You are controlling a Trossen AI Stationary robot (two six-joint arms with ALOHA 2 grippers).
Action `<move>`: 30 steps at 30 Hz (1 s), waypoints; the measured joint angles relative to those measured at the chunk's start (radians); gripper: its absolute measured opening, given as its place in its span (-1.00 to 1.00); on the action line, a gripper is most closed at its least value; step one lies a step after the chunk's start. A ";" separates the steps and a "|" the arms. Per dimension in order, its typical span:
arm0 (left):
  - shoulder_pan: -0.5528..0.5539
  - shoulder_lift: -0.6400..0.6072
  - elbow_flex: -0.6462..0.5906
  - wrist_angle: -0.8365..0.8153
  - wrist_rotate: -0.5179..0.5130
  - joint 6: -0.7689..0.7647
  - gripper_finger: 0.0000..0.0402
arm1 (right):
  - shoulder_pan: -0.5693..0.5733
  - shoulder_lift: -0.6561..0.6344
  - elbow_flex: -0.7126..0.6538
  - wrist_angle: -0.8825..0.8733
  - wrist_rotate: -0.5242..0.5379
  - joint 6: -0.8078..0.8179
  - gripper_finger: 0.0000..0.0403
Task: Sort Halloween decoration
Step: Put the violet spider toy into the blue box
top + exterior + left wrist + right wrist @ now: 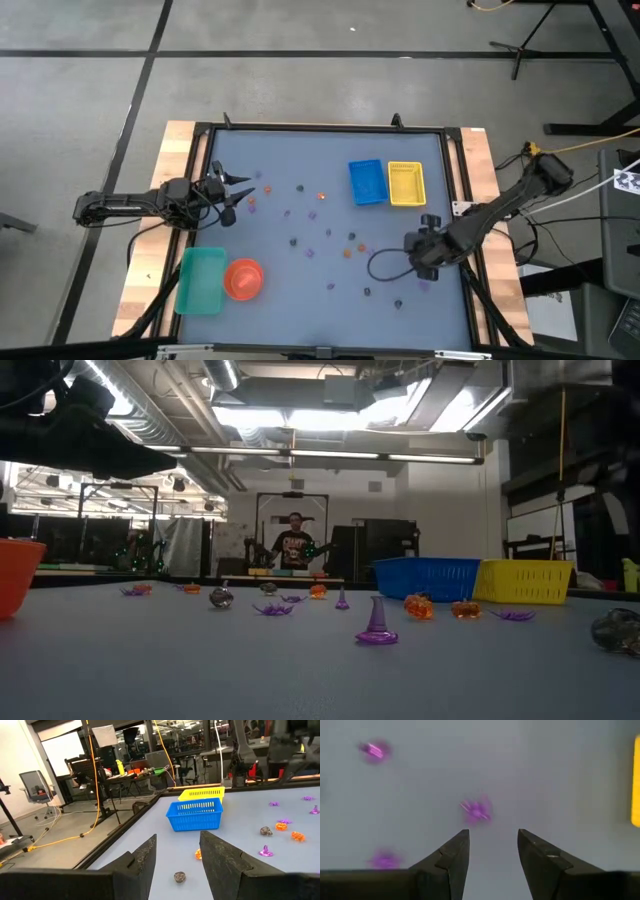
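Observation:
The Halloween decoration pieces, tiny and orange, purple or dark, lie scattered over the grey-blue table top (310, 213). In the low view a purple cone (377, 625) and orange pieces (418, 605) stand on it. My left gripper (232, 195) hovers open near the table's left side, pointing right. A dark piece (180, 877) and an orange piece (198, 854) lie beyond its fingertips (177, 840). My right gripper (422, 258) hangs open over the right part of the table, pointing down. A blurred purple piece (476, 811) lies just ahead of its fingertips (492, 837).
A blue tray (366, 182) and a yellow tray (405, 183) stand side by side toward the far right. A green tray (200, 280) and a round orange bowl (242, 278) sit at the near left. A raised black frame (320, 127) borders the table. A person (294, 545) stands in the room behind.

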 joint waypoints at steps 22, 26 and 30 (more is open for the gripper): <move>0.000 0.000 0.000 0.000 0.000 0.000 -0.32 | -0.001 0.172 -0.002 0.103 0.011 -0.144 -0.18; 0.000 0.000 0.000 0.000 0.000 0.000 -0.32 | -0.001 0.171 -0.032 0.152 0.010 -0.157 -0.18; 0.000 0.000 0.000 0.000 0.000 0.000 -0.32 | -0.001 0.169 -0.069 0.212 0.011 -0.155 -0.18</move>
